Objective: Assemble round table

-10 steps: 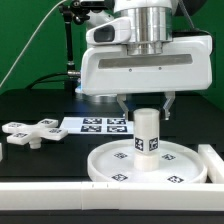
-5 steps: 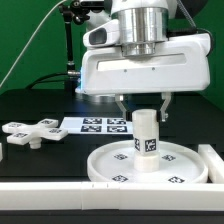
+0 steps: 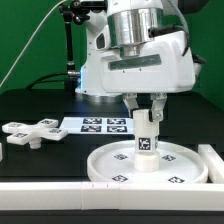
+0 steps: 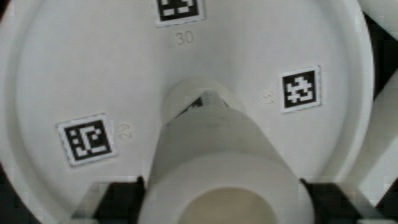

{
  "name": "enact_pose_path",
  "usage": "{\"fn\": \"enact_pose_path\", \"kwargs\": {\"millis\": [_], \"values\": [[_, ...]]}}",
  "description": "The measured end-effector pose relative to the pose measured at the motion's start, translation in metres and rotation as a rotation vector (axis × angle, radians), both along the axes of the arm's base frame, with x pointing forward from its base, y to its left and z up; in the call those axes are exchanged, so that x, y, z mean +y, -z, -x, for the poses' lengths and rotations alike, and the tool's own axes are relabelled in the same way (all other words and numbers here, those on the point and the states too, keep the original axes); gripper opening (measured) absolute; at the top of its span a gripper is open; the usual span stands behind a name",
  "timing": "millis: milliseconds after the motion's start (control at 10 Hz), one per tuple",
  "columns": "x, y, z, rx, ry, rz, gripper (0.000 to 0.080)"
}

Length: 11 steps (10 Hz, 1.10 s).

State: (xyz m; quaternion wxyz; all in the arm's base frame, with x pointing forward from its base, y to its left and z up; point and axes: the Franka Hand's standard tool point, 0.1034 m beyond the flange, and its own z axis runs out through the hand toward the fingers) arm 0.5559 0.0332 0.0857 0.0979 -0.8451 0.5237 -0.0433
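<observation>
The large round disc (image 3: 110, 166) lies flat on the black table at the exterior view's front right. The short cylinder post (image 3: 147, 142) stands upright at its centre. My gripper (image 3: 146, 112) reaches down from above, and its two fingers close on the sides of the post's top. In the wrist view the post (image 4: 222, 165) fills the gap between the dark fingers (image 4: 121, 200), with the tagged disc (image 4: 107, 70) beneath. The cross-shaped piece (image 3: 30, 131) lies loose on the table at the exterior view's left.
The marker board (image 3: 100, 124) lies flat behind the disc. A long white bar (image 3: 60, 196) runs along the front edge and turns up at the exterior view's right (image 3: 212, 160), close to the disc. A black stand with a white cable stands at the back.
The gripper has turned about its vertical axis. Its fingers have stayed closed on the post's top. The post and disc stay in place.
</observation>
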Motion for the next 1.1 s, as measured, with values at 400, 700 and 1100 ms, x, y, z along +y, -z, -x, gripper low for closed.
{"fn": "enact_pose_path", "kwargs": {"millis": [400, 700, 1100], "values": [[0.0044, 0.0007, 0.0013, 0.039, 0.353, -0.104, 0.0409], [0.0073, 0.0013, 0.0023, 0.058, 0.49, -0.146, 0.0409], [0.0043, 0.0032, 0.0057, 0.111, 0.991, -0.298, 0.0409]]}}
